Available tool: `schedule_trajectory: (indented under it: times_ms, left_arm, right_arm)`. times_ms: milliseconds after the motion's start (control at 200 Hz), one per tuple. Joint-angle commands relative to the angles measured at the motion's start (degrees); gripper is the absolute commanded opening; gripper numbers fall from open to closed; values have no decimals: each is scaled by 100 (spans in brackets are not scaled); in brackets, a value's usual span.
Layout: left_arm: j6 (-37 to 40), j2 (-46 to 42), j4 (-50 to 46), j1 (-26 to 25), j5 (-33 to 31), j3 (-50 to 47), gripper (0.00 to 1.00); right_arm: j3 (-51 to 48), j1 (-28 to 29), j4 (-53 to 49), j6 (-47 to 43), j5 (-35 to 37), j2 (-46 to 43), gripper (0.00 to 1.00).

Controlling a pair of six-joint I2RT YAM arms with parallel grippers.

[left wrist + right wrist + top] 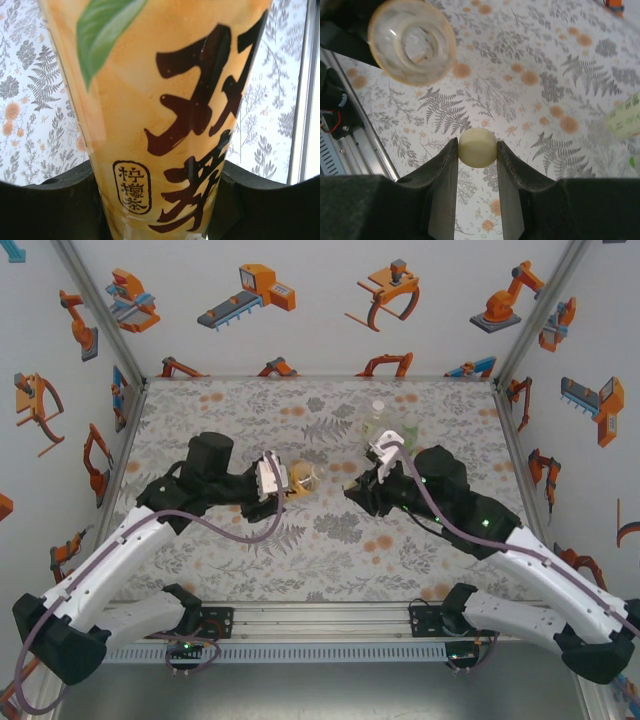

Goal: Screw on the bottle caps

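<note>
Right gripper (477, 150) clamped on small round pale-yellow plastic cap (477, 146). Left gripper (160, 210) grips clear yellow-labelled bottle. Its open mouth (412, 42) sits apart from the cap. Risk: a misaligned approach cross-threads it, or the cap slips.

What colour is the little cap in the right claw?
Pale yellow cap; the right wrist view shows it best.

clear bottle (165, 125): yellow label, dark characters, green leaf; gripped in left end effector (159, 200); tipped over, mouth open and uncapped | pale yellow cap (477, 146): round, pinched in right end effector (477, 150), apart from that mouth | pale yellowish bottle (378, 420): upright, far middle of worktop (230, 550)
</note>
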Motion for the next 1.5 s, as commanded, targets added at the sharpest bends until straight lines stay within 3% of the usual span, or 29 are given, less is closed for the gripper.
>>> schedule_trajectory:
  times_ms: [0, 295, 1067, 1492]
  left_arm:
    - [652, -74, -530, -347, -492, 197, 5]
    - [1073, -162, -629, -866, -571, 75, 2]
    - [721, 130, -784, -1085, -497, 343, 0]
    - [995, 785, -2041, -1085, 1071, 1086, 0]
  right_arm:
    - [92, 34, 125, -962, -1029, -172, 0]
    - [-207, 34, 394, -2199, -2624, -504, 0]
    - [-485, 132, 615, -2487, -2783, -338, 0]
    - [-161, 295, -326, -3948, -3168, -179, 0]
